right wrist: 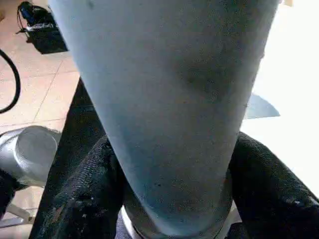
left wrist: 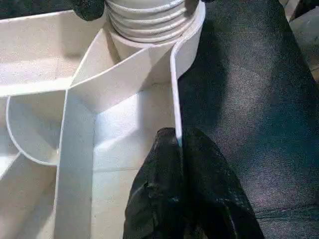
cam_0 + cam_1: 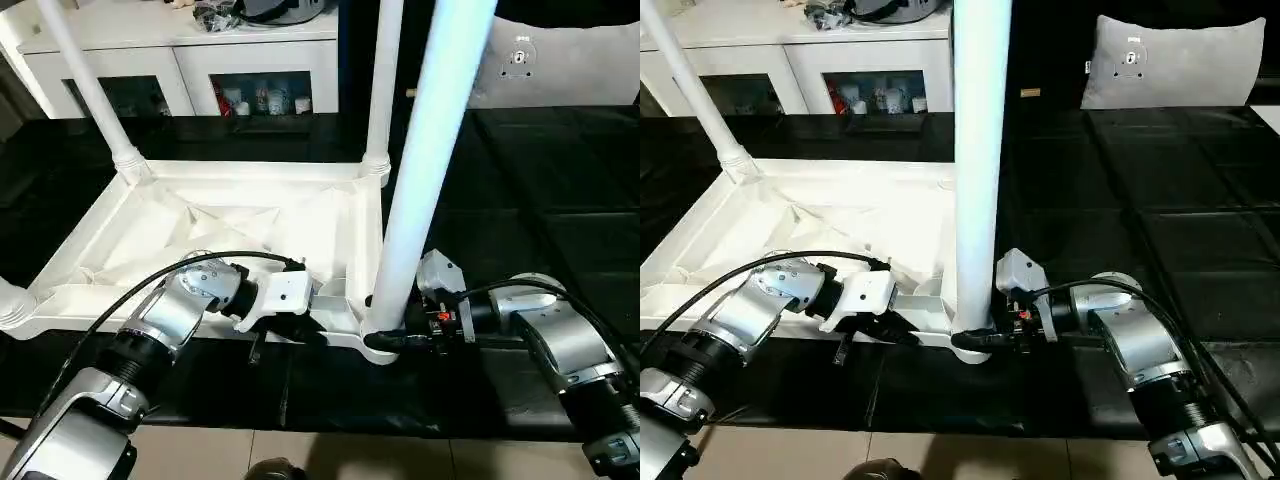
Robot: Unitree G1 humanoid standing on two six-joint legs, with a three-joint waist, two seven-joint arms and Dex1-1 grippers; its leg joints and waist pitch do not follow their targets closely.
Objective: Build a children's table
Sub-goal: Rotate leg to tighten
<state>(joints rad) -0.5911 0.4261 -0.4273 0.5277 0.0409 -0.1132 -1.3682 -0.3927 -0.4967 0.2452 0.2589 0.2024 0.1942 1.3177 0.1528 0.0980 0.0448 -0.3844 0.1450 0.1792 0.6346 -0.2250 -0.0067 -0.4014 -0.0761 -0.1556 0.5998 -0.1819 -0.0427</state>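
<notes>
The children's table is shown upside down on a black mat, its ribbed underside facing up. From the head camera, legs are seen standing in the sockets at 11 o'clock and 1 o'clock. Part of another socket is seen at 9 o'clock, at the left edge. The nearest leg rises from the socket at 5 o'clock.

The left end effector is shown closed tight on the thin raised rim of the table, just beside the near socket. The right end effector is placed around the base of the nearest leg, with one black finger on each side and both pads against the tube; the fingers are therefore spread to the width of the leg.

The table parts appear to be light, stiff moulded plastic with a smooth, probably slippery surface. The rim is thin and would likely flex under a hard pull, so it is best held close to a corner, where the ribs stiffen it. A long leg acts as a lever and is best held low, near its socket, and pressed straight down. A grey cushion lies at 1 o'clock on the mat, well apart from the work.
</notes>
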